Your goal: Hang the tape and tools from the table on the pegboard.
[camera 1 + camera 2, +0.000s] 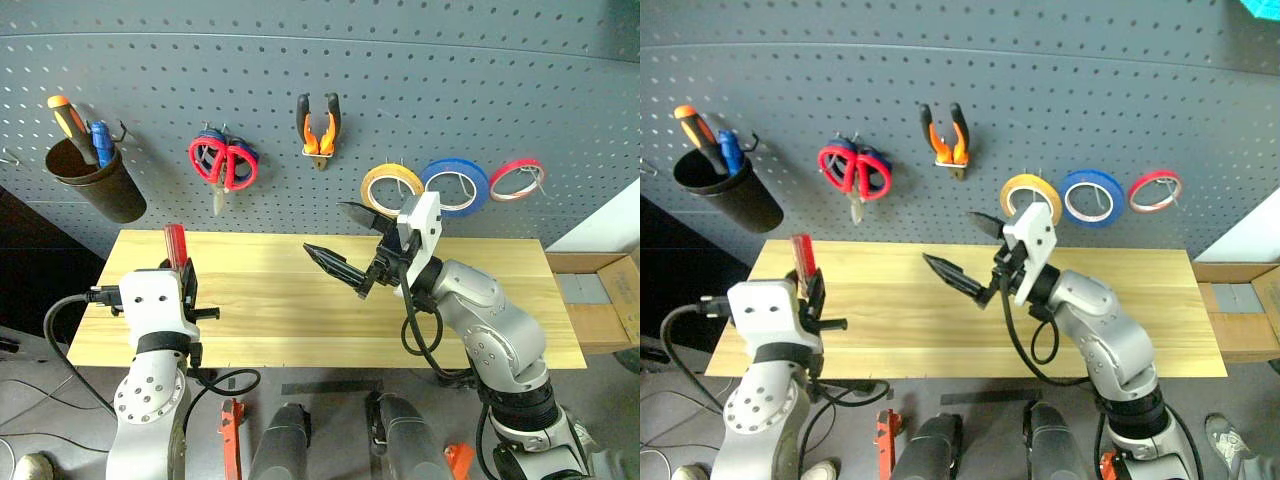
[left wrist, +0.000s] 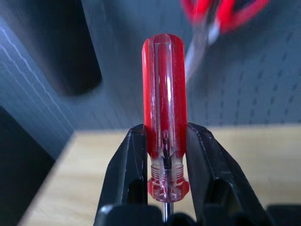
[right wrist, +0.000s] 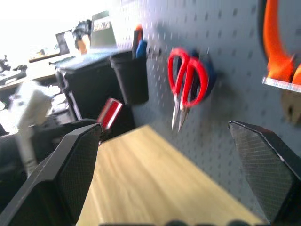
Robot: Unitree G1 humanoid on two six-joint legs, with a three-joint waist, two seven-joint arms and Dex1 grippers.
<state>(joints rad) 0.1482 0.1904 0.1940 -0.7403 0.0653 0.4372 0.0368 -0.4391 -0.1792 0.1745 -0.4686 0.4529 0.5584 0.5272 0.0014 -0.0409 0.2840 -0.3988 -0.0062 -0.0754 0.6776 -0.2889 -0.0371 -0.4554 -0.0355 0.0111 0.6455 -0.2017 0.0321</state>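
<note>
My left gripper (image 1: 186,278) is shut on the red-handled screwdriver (image 2: 164,117), whose handle (image 1: 176,244) stands upright above the table's (image 1: 280,305) left end. The right gripper (image 1: 345,238) hangs open and empty over the table's middle, pointing toward the pegboard (image 1: 450,80). On the pegboard hang the red-handled scissors (image 1: 226,166), the orange-and-black pliers (image 1: 319,126) and the yellow-tan tape (image 1: 391,186). The right wrist view shows the scissors (image 3: 187,87) and the held screwdriver's handle (image 3: 109,113) between its spread fingers.
A black cup (image 1: 96,182) with an orange-handled screwdriver hangs at the pegboard's left. Blue tape (image 1: 456,185) and red tape (image 1: 517,180) hang right of the yellow ring. A cardboard box (image 1: 600,300) stands off the table's right end.
</note>
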